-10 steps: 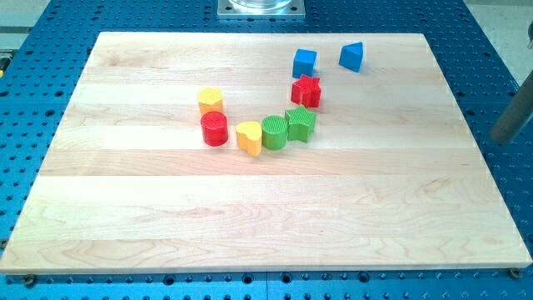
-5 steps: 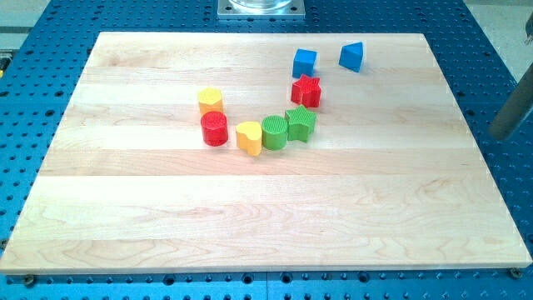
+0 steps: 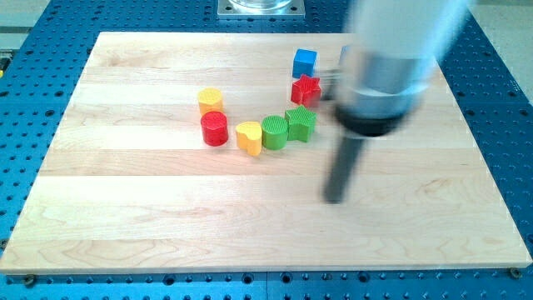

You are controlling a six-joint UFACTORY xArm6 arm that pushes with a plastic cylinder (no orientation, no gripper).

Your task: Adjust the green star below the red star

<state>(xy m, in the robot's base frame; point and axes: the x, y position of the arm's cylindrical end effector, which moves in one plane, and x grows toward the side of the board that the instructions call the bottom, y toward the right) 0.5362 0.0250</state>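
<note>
The green star [image 3: 301,124] lies on the wooden board [image 3: 166,208], just below and slightly left of the red star [image 3: 306,89]. It touches a green cylinder [image 3: 274,132] on its left. My tip [image 3: 334,200] is blurred with motion and sits on the board below and to the right of the green star, well apart from it. The arm's body hides part of the board at the view's upper right.
A yellow heart [image 3: 248,137] touches the green cylinder's left side. A red cylinder [image 3: 214,128] and a yellow block [image 3: 211,101] lie further left. A blue cube [image 3: 305,62] sits above the red star. A second blue block [image 3: 343,55] is mostly hidden behind the arm.
The arm has swung in from the view's right edge over the board; my tip is now below and right of the green star. No block has moved.
</note>
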